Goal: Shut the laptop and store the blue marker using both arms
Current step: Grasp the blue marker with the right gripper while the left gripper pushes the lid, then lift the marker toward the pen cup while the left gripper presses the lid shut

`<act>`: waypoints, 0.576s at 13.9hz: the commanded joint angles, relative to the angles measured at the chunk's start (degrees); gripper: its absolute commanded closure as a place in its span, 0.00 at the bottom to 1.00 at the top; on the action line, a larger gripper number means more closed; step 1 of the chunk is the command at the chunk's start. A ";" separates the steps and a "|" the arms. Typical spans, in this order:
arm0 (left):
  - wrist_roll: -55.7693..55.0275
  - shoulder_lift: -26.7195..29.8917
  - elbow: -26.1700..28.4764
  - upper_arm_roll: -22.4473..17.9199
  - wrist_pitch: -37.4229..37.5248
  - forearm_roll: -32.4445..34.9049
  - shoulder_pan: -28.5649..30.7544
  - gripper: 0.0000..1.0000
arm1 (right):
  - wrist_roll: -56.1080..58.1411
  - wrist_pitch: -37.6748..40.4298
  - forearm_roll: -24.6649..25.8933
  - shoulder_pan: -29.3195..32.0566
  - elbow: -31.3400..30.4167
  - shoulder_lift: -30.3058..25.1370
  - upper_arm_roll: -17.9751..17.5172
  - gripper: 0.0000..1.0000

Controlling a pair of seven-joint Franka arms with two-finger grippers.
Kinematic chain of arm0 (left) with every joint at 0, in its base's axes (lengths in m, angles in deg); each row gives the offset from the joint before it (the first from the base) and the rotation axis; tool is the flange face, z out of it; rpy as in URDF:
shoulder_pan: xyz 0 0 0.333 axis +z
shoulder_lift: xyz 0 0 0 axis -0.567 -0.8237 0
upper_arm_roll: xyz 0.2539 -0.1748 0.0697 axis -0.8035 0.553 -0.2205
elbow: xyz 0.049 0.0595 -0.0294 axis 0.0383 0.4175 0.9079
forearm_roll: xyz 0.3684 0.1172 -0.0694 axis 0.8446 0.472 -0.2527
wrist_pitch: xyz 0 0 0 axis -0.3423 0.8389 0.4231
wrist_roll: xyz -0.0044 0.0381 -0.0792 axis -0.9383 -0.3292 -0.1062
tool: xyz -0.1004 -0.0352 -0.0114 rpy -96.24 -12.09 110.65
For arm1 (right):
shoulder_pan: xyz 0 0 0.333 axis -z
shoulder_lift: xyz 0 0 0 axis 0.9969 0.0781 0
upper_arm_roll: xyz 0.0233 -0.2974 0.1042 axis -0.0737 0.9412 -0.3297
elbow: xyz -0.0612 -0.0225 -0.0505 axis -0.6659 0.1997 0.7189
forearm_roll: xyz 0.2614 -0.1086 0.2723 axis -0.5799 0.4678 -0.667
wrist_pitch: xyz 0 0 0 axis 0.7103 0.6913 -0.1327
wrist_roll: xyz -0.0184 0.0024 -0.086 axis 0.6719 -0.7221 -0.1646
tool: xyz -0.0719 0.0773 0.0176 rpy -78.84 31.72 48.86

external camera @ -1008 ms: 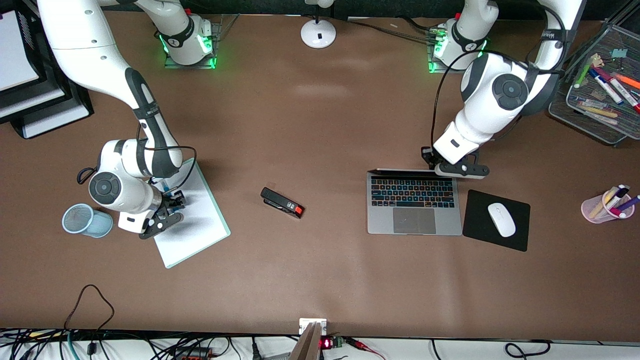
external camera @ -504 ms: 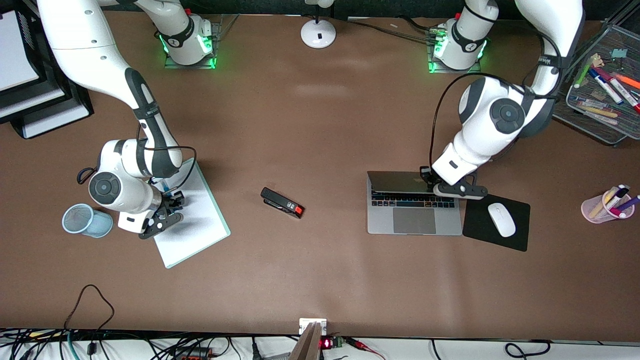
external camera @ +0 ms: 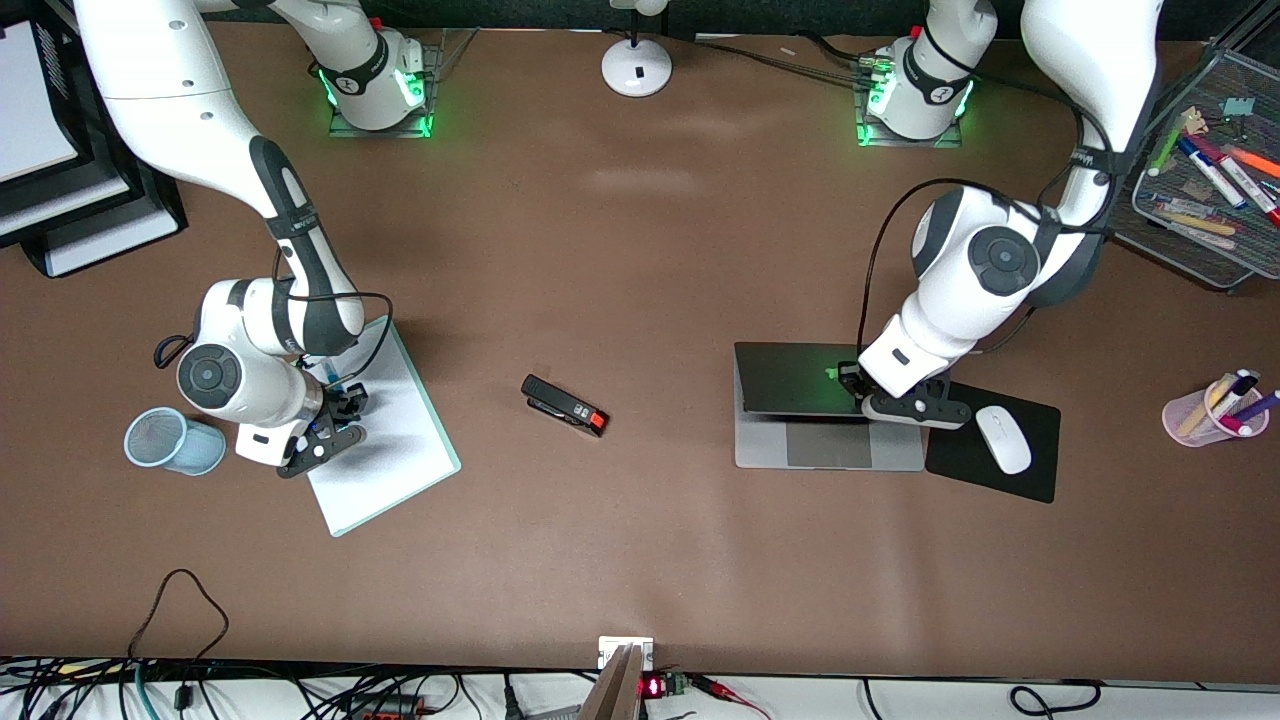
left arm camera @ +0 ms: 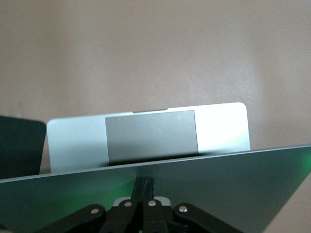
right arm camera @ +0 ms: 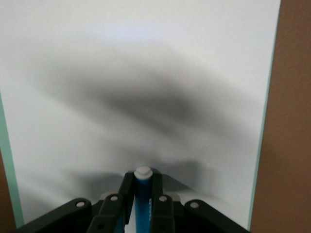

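Note:
The silver-grey laptop (external camera: 830, 447) lies toward the left arm's end of the table. Its lid (external camera: 790, 378) is tilted low over the keys, and only the trackpad strip shows. My left gripper (external camera: 853, 382) is shut, with its fingertips against the lid's outer face. In the left wrist view the lid (left arm camera: 233, 189) slopes over the trackpad (left arm camera: 150, 136), with my left gripper (left arm camera: 144, 187) against it. My right gripper (external camera: 345, 402) is shut on the blue marker (external camera: 333, 378) just above a white notepad (external camera: 400, 450). In the right wrist view my right gripper (right arm camera: 142, 180) holds the blue marker (right arm camera: 142, 201), white end forward, over the notepad (right arm camera: 146, 73).
A blue mesh cup (external camera: 170, 440) stands beside the right arm's wrist. A black stapler (external camera: 565, 405) lies mid-table. A black mouse pad (external camera: 1000, 480) with a white mouse (external camera: 1002, 438) lies beside the laptop. A pink pen cup (external camera: 1215, 410) and a mesh tray (external camera: 1190, 230) stand at the left arm's end.
My left gripper has pushed the laptop lid down toward the front camera, and the keys are now covered. The right arm has not moved.

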 commanded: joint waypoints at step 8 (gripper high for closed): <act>0.34 -13.38 -12.09 -0.04 -3.40 10.97 0.76 1.00 | 1.04 -0.65 0.08 -0.13 1.88 -4.67 0.15 0.98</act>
